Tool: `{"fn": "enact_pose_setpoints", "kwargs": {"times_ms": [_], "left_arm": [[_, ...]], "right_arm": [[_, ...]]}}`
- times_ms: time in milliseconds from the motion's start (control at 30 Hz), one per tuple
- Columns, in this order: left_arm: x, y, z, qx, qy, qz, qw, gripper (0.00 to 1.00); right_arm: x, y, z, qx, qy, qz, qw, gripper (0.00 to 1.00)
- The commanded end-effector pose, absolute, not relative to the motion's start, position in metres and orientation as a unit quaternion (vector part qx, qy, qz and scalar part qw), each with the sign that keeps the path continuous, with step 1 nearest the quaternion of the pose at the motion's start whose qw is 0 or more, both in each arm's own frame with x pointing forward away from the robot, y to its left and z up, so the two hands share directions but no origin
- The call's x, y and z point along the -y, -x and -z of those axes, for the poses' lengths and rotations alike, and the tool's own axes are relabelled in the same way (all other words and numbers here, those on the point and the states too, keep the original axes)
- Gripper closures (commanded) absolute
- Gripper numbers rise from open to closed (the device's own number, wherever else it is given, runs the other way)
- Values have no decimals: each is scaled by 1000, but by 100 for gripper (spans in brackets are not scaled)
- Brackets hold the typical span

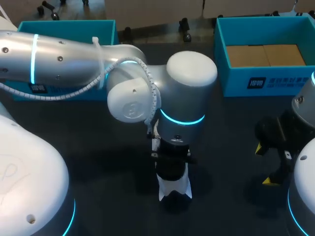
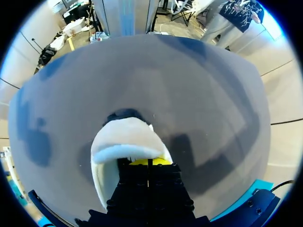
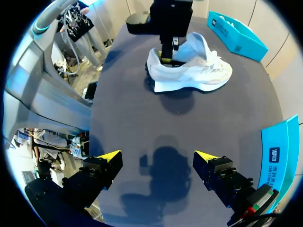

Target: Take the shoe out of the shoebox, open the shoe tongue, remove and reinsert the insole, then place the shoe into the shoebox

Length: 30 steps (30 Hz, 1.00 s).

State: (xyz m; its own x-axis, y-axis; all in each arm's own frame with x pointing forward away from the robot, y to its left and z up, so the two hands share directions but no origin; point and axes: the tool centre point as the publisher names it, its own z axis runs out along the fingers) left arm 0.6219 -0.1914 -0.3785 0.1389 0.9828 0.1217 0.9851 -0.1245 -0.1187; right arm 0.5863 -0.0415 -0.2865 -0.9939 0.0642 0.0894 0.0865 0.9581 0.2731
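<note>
Shoe (image 3: pixel 189 66) sits sole-down on the flat dark bench (image 3: pixel 142 123), with room all round. The left claw (image 3: pixel 168 49) is down in the heel opening, toe ahead of it; can't tell if it's pinching anything. The right claw (image 3: pixel 156 163) is spread and empty, and the shoe lies crosswise well ahead of it. Left's way nearer imo.
</note>
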Motion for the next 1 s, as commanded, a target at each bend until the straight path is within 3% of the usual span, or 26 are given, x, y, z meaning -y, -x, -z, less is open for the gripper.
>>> {"fn": "enact_pose_setpoints", "kwargs": {"times_ms": [33,400,833,1000], "left_arm": [[204,-622,406,660,745,18,93,100],[203,-632,425,694,718,-10,50,100],[204,-630,373,681,730,-33,48,100],[215,-619,377,686,725,-39,58,100]], "right_arm": [[42,-585,287,989,38,139,38,0],[42,-585,287,989,38,139,38,0],[42,-585,287,989,38,139,38,0],[42,-585,287,989,38,139,38,0]]}}
